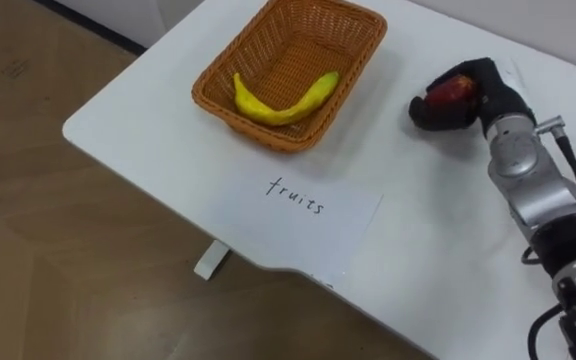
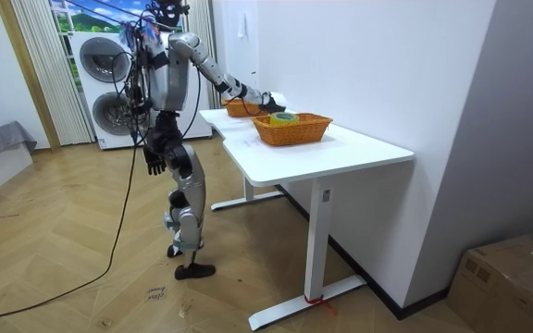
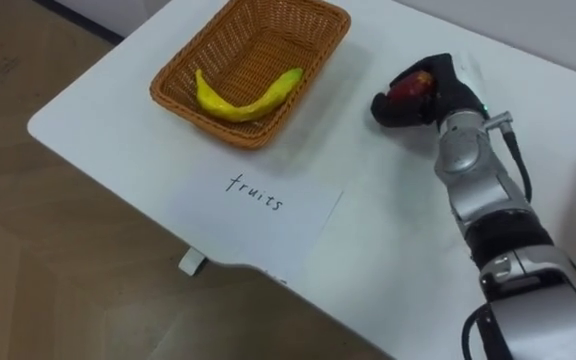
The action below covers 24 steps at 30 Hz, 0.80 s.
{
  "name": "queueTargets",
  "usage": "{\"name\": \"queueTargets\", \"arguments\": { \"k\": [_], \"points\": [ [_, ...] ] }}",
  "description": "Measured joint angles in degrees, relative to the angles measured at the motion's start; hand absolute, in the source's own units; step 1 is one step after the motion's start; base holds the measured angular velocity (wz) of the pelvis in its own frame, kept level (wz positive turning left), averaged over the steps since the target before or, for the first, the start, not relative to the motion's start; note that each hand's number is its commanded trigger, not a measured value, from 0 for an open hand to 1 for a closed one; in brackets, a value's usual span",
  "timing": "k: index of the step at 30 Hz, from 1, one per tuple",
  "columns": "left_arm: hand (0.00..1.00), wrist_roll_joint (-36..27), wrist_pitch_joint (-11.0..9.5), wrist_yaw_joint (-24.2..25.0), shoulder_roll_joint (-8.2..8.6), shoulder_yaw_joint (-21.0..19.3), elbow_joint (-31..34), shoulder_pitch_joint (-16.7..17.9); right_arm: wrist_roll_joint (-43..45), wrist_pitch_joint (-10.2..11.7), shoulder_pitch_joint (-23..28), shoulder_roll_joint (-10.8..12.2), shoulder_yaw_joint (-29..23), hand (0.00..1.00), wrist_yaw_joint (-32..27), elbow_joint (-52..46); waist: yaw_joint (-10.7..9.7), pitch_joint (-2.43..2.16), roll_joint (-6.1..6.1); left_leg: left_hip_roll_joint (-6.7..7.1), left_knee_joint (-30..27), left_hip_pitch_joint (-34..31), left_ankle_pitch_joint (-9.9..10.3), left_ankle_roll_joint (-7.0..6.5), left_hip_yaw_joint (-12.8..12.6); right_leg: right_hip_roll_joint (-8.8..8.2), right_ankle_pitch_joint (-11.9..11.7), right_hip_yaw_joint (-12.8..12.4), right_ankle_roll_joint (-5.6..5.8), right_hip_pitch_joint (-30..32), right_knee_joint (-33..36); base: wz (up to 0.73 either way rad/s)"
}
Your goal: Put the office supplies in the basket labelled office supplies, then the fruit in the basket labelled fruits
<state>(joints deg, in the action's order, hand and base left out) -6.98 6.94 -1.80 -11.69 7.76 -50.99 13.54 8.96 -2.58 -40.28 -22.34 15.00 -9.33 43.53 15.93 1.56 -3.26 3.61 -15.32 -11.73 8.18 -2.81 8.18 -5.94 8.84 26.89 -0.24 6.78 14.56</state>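
A wicker basket (image 1: 211, 92) stands at the table's far left and holds a yellow banana (image 1: 280, 106). To its right, just above the white table (image 1: 428, 250), my right hand (image 1: 490, 84) is shut on a red round fruit (image 1: 454, 92) that shows between the dark fingers. The hand and fruit are about a hand's width from the basket's right rim. In the room view I stand at the table's left side with the right arm stretched over it. My left hand (image 2: 155, 161) hangs down by my hip.
A paper sheet (image 1: 298, 205) marked as the fruit label lies in front of the basket, near the table's edge. A second wicker basket (image 2: 294, 130) with a greenish thing inside stands further along the table. Wooden floor lies beyond the edge.
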Motion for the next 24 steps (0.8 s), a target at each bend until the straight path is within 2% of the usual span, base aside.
{"name": "queueTargets", "arguments": {
  "k": [3,5,7,9,11,17,21,23,24],
  "points": [
    [0.0,-0.1,0.0,-0.3,-0.22,-0.9,0.0,0.0,0.0,0.0,0.0,0.0,0.1,1.0,0.9,-2.3,-0.4,-0.4,-0.57,0.04,0.7,1.8,0.0,-0.01,0.1,0.04,0.1,0.0,0.13,-1.9,-0.4,0.03],
    [0.0,0.1,0.1,-0.7,-0.84,-1.0,-0.1,0.2,0.2,-0.1,0.2,0.0,0.0,1.0,1.3,-4.8,-0.7,-0.95,-1.43,0.13,1.0,2.4,0.0,-0.02,0.4,0.14,0.1,0.2,0.21,-2.9,-0.9,0.06],
    [0.0,0.3,0.1,-1.1,-0.92,-1.2,-0.1,0.4,0.6,-0.2,0.2,-0.1,0.0,1.0,1.3,-7.3,-1.5,-1.09,-1.66,0.19,0.9,2.6,0.0,-0.02,0.6,0.16,0.1,0.2,0.22,-3.4,-1.0,0.06],
    [0.0,0.5,0.1,-1.5,-0.9,-1.3,-0.1,0.8,0.9,-0.2,0.2,-0.1,0.0,1.0,1.3,-9.4,-1.5,-1.07,-1.64,0.23,0.9,3.4,0.0,-0.02,0.5,0.19,0.1,0.1,0.24,-4.2,-1.1,0.0],
    [0.0,0.6,0.1,-1.5,-0.47,-3.2,0.0,1.6,1.0,-0.9,0.3,-0.1,0.0,1.0,1.3,-12.5,-1.6,-1.09,-1.66,0.21,1.0,5.1,0.1,-0.01,0.7,0.45,0.0,0.1,0.35,-6.0,-2.2,0.0],
    [0.0,1.4,0.6,-1.4,-0.37,-3.4,0.6,2.9,2.6,-1.3,0.3,-0.1,-0.1,1.0,1.3,-21.5,-1.9,-1.2,-1.76,0.28,1.4,6.8,0.2,0.13,1.3,0.82,0.2,0.1,0.48,-8.0,-3.0,0.04],
    [0.0,2.6,0.9,-1.2,-0.37,-3.5,1.5,3.6,2.7,-1.3,0.5,-0.1,0.0,1.0,1.9,-24.4,-1.5,-1.25,-1.86,0.31,1.7,7.4,0.1,0.16,1.4,0.88,0.3,0.1,0.61,-8.8,-3.3,0.01],
    [0.0,2.7,1.2,-0.8,-0.34,-4.1,1.5,3.8,2.6,-1.3,0.4,0.0,0.0,1.0,2.5,-25.2,-1.3,-1.47,-2.32,0.31,1.9,7.7,0.1,0.16,1.5,1.05,0.3,0.1,0.65,-9.2,-3.8,0.04],
    [0.0,2.7,1.2,-0.6,-0.3,-4.3,1.4,3.8,2.6,-1.3,0.5,0.0,0.0,1.0,2.6,-25.2,-1.3,-1.43,-2.44,0.32,2.0,7.8,0.1,0.16,1.6,1.06,0.3,0.1,0.66,-9.4,-3.8,0.06]
  ]
}}
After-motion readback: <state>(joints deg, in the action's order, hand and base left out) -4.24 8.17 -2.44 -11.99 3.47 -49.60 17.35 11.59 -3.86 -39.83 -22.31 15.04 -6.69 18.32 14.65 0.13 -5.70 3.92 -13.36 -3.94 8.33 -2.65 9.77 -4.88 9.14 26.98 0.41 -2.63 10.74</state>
